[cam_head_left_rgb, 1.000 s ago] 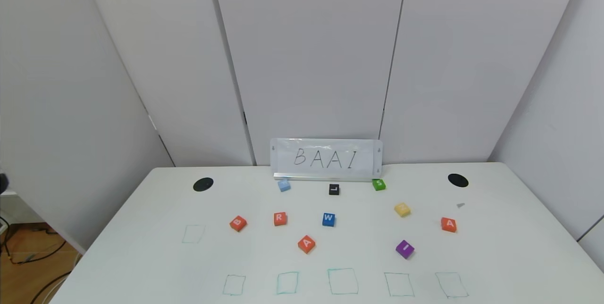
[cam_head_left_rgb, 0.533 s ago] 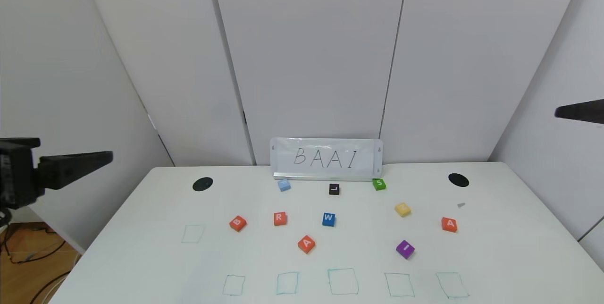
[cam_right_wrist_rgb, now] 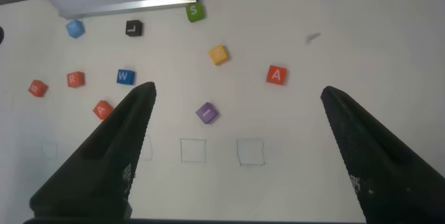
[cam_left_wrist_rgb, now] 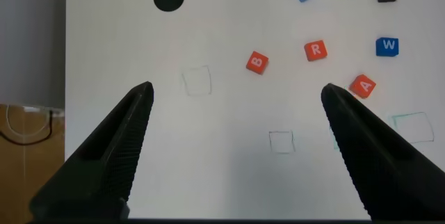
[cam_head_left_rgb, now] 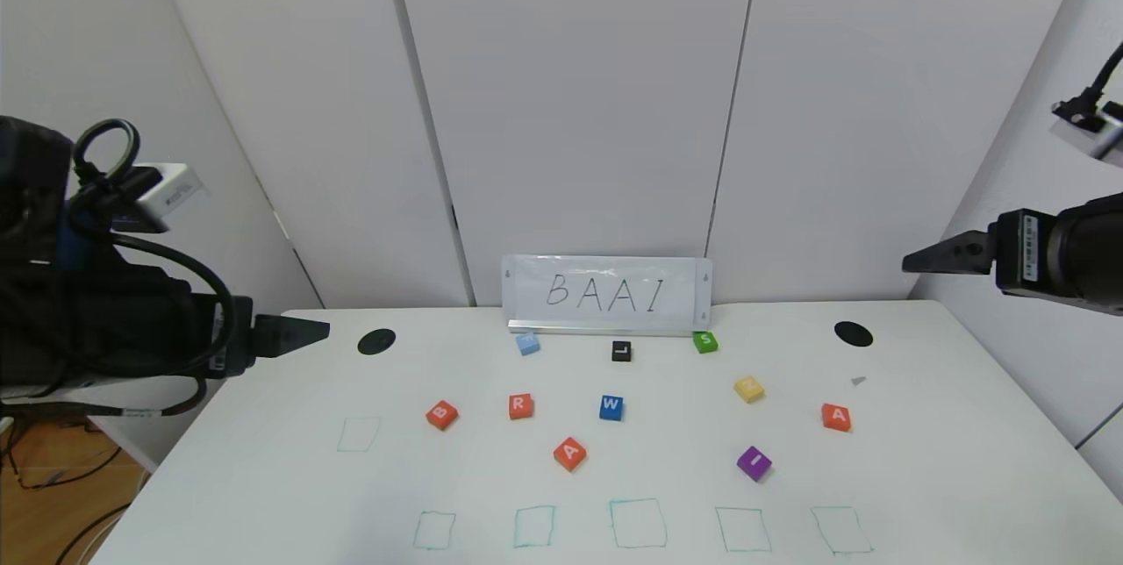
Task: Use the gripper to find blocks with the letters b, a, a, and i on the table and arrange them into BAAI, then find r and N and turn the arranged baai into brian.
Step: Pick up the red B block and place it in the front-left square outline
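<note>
Here both pincers stand wide apart and hold nothing: the left gripper (cam_left_wrist_rgb: 236,113) hangs high above the left part of the table (cam_head_left_rgb: 947,460), the right gripper (cam_right_wrist_rgb: 240,116) high above its right part, each arm reaching in from its side. On the table lie the B block (cam_head_left_rgb: 442,414), the R block (cam_head_left_rgb: 520,406), one A block (cam_head_left_rgb: 570,453) mid-table, the purple I block (cam_head_left_rgb: 754,463) and a second A block (cam_head_left_rgb: 836,417) to the right.

Black arms, looped black cables, ribbed tapered jaws.
</note>
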You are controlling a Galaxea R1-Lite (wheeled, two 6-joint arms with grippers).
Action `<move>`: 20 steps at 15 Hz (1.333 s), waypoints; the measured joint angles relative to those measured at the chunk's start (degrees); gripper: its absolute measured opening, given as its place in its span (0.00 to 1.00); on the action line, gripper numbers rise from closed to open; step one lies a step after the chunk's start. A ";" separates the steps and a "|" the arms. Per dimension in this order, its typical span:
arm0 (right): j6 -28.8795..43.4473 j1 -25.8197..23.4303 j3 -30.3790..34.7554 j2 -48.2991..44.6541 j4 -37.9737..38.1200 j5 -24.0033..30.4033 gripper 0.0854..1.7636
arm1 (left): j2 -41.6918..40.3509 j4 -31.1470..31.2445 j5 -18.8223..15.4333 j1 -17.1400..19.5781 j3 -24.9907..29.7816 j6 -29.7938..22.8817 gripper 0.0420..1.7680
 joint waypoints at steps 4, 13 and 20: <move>2.45 1.18 0.16 4.41 -0.46 -0.07 0.97 | 6.29 0.55 4.75 -3.10 -1.18 -5.18 0.97; 2.58 1.51 -0.11 7.06 -0.67 0.00 0.97 | 20.31 9.31 9.08 -9.62 -11.51 -26.44 0.97; 2.55 1.07 -0.23 7.19 -0.68 0.02 0.97 | 34.54 13.09 9.19 -11.36 -21.19 -46.87 0.97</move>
